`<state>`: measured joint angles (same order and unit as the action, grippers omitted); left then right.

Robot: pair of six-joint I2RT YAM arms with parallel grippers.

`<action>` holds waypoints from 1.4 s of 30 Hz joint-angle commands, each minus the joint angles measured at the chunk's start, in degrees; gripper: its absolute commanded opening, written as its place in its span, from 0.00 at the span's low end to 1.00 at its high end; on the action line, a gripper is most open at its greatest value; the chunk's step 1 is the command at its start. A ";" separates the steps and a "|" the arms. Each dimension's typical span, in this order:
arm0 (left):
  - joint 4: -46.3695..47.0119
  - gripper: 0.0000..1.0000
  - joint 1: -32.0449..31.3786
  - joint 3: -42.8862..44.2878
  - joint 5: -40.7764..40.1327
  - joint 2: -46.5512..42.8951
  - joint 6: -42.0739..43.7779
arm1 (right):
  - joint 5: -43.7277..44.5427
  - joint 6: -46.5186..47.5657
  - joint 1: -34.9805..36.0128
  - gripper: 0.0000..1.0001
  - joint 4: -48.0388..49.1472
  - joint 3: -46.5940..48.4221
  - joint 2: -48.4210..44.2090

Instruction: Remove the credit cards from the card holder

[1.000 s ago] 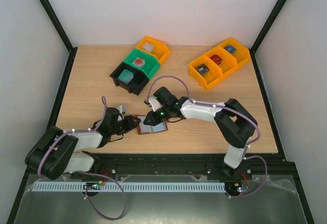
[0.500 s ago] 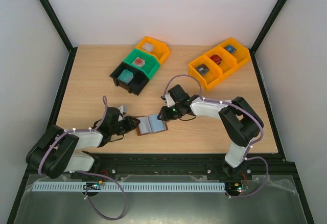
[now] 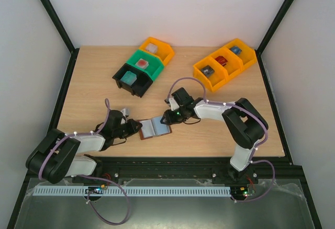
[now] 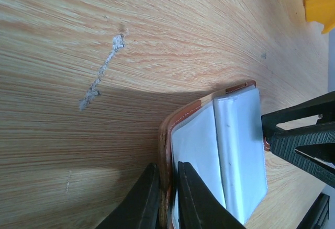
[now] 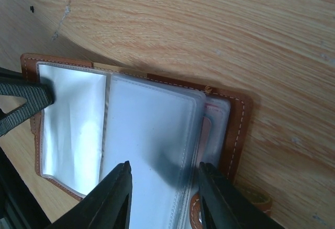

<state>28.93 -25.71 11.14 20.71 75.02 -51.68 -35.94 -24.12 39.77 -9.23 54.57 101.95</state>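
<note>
The card holder [image 3: 155,128] lies open, your left gripper [image 4: 168,187] pinching its edge; next, close your spread right gripper [image 5: 163,174] on the clear sleeve page to turn it.

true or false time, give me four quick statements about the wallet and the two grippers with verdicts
1. The card holder lies open on the table. True.
2. The right gripper holds a card lifted clear of the holder. False: its fingers are apart over the clear sleeves and hold no card.
3. The left gripper is shut on the holder's leather edge. True.
4. The holder lies at the table's far edge. False: it lies toward the near edge, between the two grippers.
</note>
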 commanded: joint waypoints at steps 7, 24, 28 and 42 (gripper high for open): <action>0.34 0.09 -0.12 -1.02 -0.38 -0.54 0.26 | -7.40 0.73 1.99 0.36 2.33 0.56 2.35; 1.24 0.02 0.31 -1.67 -0.15 -0.95 0.10 | -8.30 3.29 3.91 0.30 -0.58 3.04 -1.79; 1.54 0.02 0.40 -1.82 -0.06 -1.02 0.02 | -9.21 4.24 4.00 0.42 -0.41 2.67 -3.33; 1.94 0.02 0.49 -2.08 0.01 -1.07 -0.09 | -8.31 2.66 5.84 0.17 2.81 4.11 -1.32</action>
<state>30.50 -25.58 9.91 20.78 74.65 -51.75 -45.10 -20.80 45.12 -8.14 56.90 100.20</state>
